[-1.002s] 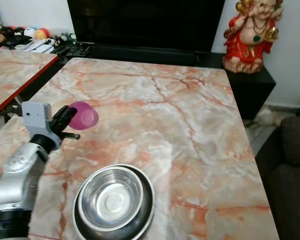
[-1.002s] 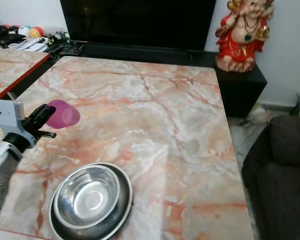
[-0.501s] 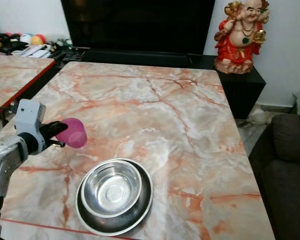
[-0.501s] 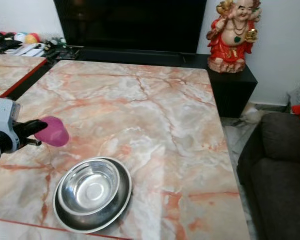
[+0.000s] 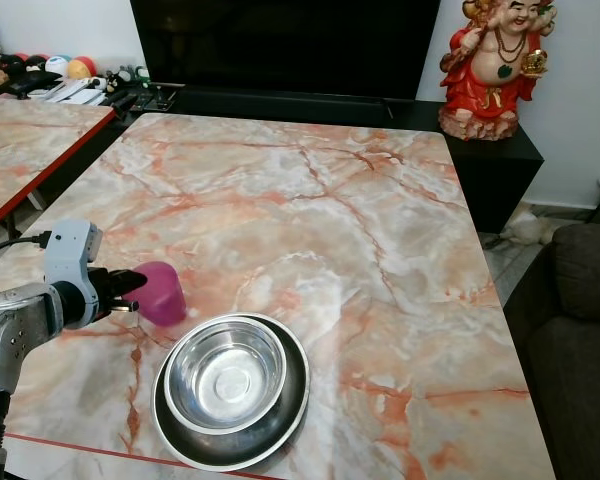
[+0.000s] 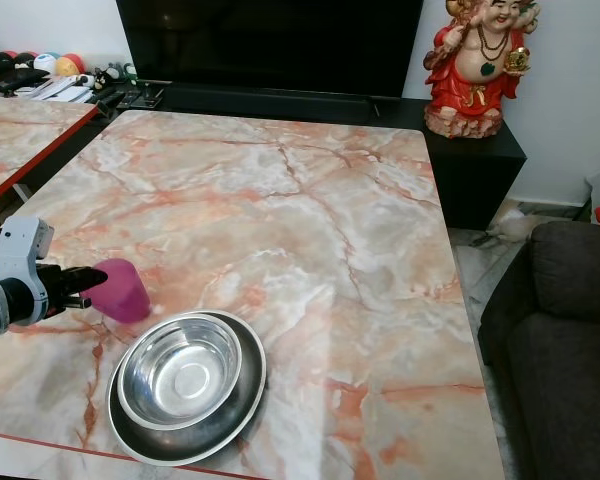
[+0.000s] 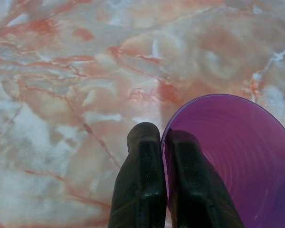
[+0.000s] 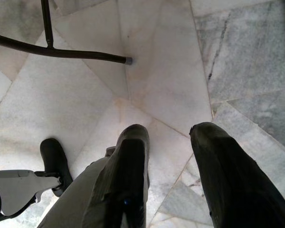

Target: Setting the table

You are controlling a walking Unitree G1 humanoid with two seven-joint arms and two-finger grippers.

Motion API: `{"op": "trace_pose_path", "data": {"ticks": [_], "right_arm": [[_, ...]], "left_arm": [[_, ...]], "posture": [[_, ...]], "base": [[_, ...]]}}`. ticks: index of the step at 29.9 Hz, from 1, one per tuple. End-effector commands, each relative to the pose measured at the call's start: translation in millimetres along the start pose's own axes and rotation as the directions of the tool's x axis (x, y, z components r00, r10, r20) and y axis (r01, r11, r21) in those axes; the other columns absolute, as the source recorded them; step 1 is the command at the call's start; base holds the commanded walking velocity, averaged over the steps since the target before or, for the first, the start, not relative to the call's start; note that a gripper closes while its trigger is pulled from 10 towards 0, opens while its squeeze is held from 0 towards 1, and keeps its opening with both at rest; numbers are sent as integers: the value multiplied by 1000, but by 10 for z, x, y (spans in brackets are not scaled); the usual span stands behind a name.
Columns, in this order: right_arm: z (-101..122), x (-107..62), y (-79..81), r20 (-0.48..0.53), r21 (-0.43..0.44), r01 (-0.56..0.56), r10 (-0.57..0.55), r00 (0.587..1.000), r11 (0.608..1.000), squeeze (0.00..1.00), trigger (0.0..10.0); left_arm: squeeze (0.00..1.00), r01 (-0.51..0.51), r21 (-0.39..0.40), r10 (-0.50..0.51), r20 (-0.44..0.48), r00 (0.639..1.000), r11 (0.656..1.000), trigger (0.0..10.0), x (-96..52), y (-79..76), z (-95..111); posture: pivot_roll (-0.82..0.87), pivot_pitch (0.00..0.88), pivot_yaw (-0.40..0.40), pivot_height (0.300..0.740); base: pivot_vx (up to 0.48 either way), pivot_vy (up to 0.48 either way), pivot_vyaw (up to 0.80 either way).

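No writing or brand can be read on anything here. On the pink-veined marble surface [image 5: 380, 250] there is one purple plastic cup [image 5: 160, 292], one steel bowl [image 5: 225, 373] and one dark steel plate [image 5: 270, 435] under that bowl. The cup sits near the surface's left edge, just beside the bowl's far-left rim, apart from it. It appears to be tipped, its mouth turned toward the left tool [image 5: 126, 286] and its long axis leaning that way; whether its base rests on the surface cannot be told.

The left tool is pinched narrow on the cup's rim: in the left wrist view one black finger [image 7: 138, 185] lies outside the wall and the other inside, with the cup [image 7: 237, 156] opening toward the camera.

The right tool [image 8: 168, 142] hangs over a grey tiled floor [image 8: 237, 61], its two fingers spread wide and holding nothing.

At the far right, one red and gold laughing Buddha figure [image 5: 500, 65] stands on a black cabinet [image 5: 495, 165].
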State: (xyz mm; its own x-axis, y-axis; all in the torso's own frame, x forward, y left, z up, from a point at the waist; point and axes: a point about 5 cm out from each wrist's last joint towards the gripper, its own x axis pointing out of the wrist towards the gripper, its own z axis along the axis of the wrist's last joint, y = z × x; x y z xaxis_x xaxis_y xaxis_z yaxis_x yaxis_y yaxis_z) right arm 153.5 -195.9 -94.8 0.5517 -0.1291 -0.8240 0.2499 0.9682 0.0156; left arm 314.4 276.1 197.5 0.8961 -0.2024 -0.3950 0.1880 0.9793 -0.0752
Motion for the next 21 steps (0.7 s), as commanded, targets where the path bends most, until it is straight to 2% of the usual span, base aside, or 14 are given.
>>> {"op": "trace_pose_path", "data": {"ticks": [1, 16, 17, 18, 19, 21], "right_arm": [[-84, -17, -8, -30, 0, 2, -2, 1000, 1000, 0, 10000], [-81, -16, -9, -29, 4, 4, -4, 1000, 1000, 0, 10000], [-80, -16, -9, -29, 4, 4, -3, 1000, 1000, 0, 10000], [-79, -15, -8, -29, 4, 4, -3, 1000, 1000, 0, 10000], [-78, -15, -8, -29, 3, 3, -3, 1000, 1000, 0, 10000], [-74, -14, -9, -28, 4, 3, -3, 1000, 1000, 0, 10000]], "left_arm": [[0, 23, -6, -23, -6, 1000, 1000, 10000, -17, -37, -6], [31, 33, -28, -34, -29, 999, 999, 10000, 16, -93, -64], [75, 32, -28, -33, -29, 999, 999, 10000, 16, -94, -65], [75, 32, -28, -33, -30, 999, 999, 10000, 16, -95, -66], [259, 33, -28, -33, -30, 999, 999, 10000, 17, -98, -68], [278, 33, -29, -34, -31, 999, 999, 10000, 23, -113, -76]], "posture": [[33, 78, 18, 740], [33, 93, 17, 740], [33, 93, 17, 740], [33, 93, 17, 740], [33, 97, 15, 740], [35, 98, 16, 740]], "base": [[0, 0, 0], [0, 0, 0], [0, 0, 0], [0, 0, 0], [0, 0, 0], [0, 0, 0]]}}
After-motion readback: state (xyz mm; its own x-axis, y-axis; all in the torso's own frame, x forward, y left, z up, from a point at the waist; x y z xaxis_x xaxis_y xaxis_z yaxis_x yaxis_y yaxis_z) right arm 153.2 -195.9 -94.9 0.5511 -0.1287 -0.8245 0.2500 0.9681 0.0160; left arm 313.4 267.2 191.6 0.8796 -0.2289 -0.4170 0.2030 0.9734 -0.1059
